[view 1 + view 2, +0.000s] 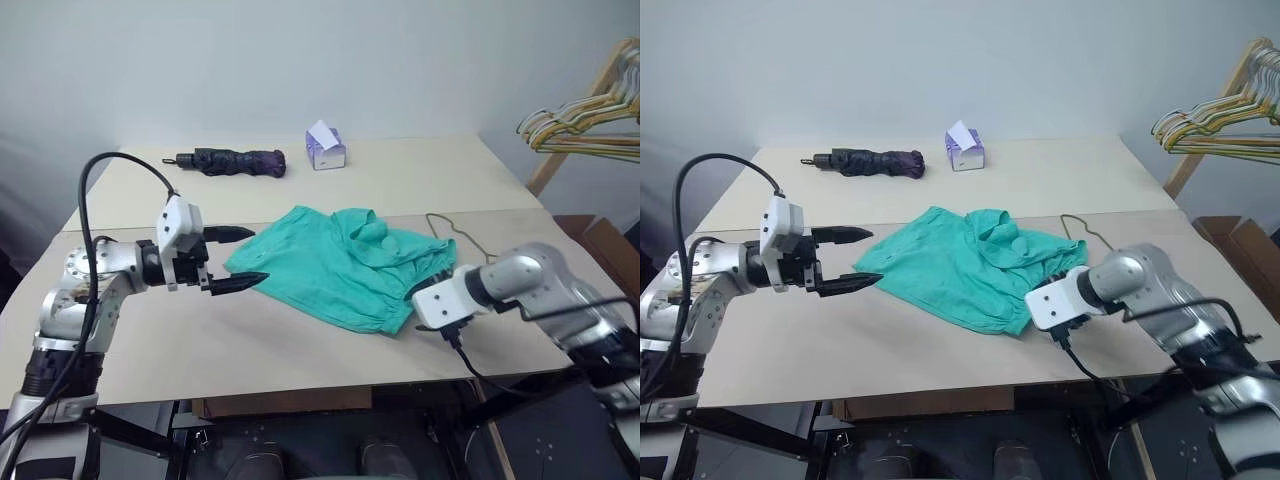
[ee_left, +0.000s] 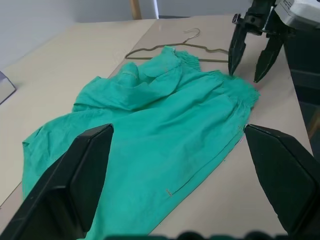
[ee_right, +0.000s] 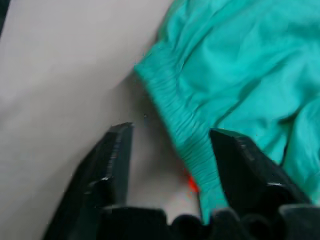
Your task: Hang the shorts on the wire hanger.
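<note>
Nearest me, my right gripper (image 2: 251, 59) hangs over the waistband corner of the shorts (image 1: 335, 265), its two black fingers (image 3: 118, 165) spread apart and empty; the wrist view shows the gathered elastic edge and a small orange-red tag (image 3: 190, 183) lying between them, just off the table (image 1: 300, 350). My left gripper (image 1: 232, 259) is level above the table beside the opposite, leg-end edge of the shorts, its fingers wide apart and holding nothing.

The shorts lie spread and rumpled across the middle of the near table, one part folded back on itself near the waistband. The wire hanger (image 2: 192, 46) lies flat on the table just beyond the waistband end; how far it runs under the cloth I cannot tell.

Farther back, on a second table surface, rest a dark folded umbrella (image 1: 232, 161) and a small tissue box (image 1: 326, 148), both well apart from the work. At the far right a wooden rail carries a bunch of pale hangers (image 1: 585, 122).

I judge the step in hand to be taking a first hold on the waistband. To do it well I would lower the right fingers so that the elastic sits fully between them, close on the gathered band rather than on thin cloth, and keep clear of the hanger wire while lifting.
</note>
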You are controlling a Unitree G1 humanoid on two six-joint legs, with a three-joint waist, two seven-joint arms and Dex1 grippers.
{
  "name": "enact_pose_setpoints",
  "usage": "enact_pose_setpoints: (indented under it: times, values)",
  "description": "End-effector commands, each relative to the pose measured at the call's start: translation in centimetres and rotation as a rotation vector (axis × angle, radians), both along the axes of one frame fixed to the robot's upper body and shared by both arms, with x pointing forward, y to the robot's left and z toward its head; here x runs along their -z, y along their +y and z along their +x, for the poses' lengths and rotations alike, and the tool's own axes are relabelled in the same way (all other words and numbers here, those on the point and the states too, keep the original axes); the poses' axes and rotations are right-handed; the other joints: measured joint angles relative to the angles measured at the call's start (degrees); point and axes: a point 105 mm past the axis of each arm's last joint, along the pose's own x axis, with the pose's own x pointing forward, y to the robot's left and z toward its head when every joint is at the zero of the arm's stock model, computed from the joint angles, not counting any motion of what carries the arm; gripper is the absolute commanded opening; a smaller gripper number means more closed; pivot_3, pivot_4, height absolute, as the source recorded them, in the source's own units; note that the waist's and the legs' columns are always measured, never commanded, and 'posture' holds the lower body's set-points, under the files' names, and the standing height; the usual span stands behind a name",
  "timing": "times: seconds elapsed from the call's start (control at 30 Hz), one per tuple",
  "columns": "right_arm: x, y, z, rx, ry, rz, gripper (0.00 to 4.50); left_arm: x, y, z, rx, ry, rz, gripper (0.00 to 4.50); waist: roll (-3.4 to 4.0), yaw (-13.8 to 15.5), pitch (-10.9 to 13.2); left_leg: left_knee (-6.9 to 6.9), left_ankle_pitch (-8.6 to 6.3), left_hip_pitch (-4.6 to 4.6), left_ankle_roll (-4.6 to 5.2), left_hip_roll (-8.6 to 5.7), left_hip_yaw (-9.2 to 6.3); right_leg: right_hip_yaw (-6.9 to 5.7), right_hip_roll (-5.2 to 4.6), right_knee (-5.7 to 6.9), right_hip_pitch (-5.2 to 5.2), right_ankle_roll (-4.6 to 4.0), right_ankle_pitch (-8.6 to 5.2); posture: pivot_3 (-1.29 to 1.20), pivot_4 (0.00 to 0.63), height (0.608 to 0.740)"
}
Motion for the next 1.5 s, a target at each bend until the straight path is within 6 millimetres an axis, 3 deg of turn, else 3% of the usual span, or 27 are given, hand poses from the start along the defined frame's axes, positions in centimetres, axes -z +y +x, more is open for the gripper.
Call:
enact_pose_setpoints:
  times: [0.03,0.23,0.53,0.63,1.0,1.33,1.5]
  values:
    - [-2.9,1.3,-0.9,0.126,-0.137,0.091,4.35,-0.5,-0.2,-0.1,0.024,-0.045,0.019,4.5,0.0,-0.1,0.0,0.0,0.0,0.0,0.0,0.01,0.0,0.0,0.01,0.0,0.0,0.01,-0.01,-0.12,0.0,0.74]
    - [-0.8,5.3,-3.1,0.419,-0.091,0.219,4.44,-0.4,-0.8,0.1,0.045,-0.04,0.015,4.5,-0.07,-0.7,-0.1,0.09,-0.01,-0.04,0.01,0.09,0.01,-0.01,0.09,0.02,0.01,0.01,-0.01,-0.14,0.0,0.74]
    - [3.2,6.3,-1.2,0.542,-0.158,0.09,4.44,0.0,-1.1,0.4,0.052,-0.044,0.015,4.5,-0.11,-2.1,-0.1,0.12,-0.01,-0.17,0.01,0.09,-0.03,-0.09,0.06,0.01,-0.09,0.0,-0.01,-0.14,0.0,0.74]
    - [4.1,6.5,-0.6,0.549,-0.158,0.057,3.85,0.5,-1.2,0.4,0.048,-0.043,0.026,4.5,-0.18,-3.0,-0.1,0.13,-0.01,-0.18,0.01,0.08,-0.07,-0.11,0.06,0.01,-0.08,0.0,-0.01,-0.14,0.0,0.74]
    - [3.7,7.2,-0.4,0.516,-0.182,0.062,0.09,3.8,0.0,1.2,-0.05,-0.099,0.216,4.5,-0.21,-3.4,-0.2,0.12,-0.01,-0.17,0.01,0.09,-0.14,-0.14,0.07,0.03,-0.08,-0.01,0.0,-0.13,0.0,0.74]
    - [1.2,3.5,-0.5,0.453,-0.167,0.08,0.04,7.7,4.1,2.3,-0.007,-0.298,0.634,4.5,-0.21,-3.0,-0.2,0.11,-0.01,-0.17,0.01,0.08,-0.13,-0.17,0.04,0.0,-0.08,-0.01,-0.01,-0.14,0.0,0.74]
    - [0.1,2.9,-0.3,0.44,-0.175,0.113,0.04,9.5,4.0,3.5,0.013,-0.365,0.726,4.5,-0.21,-3.0,-0.2,0.1,-0.01,-0.18,0.01,0.08,-0.12,-0.18,0.04,0.0,-0.07,0.0,-0.01,-0.15,0.0,0.74]
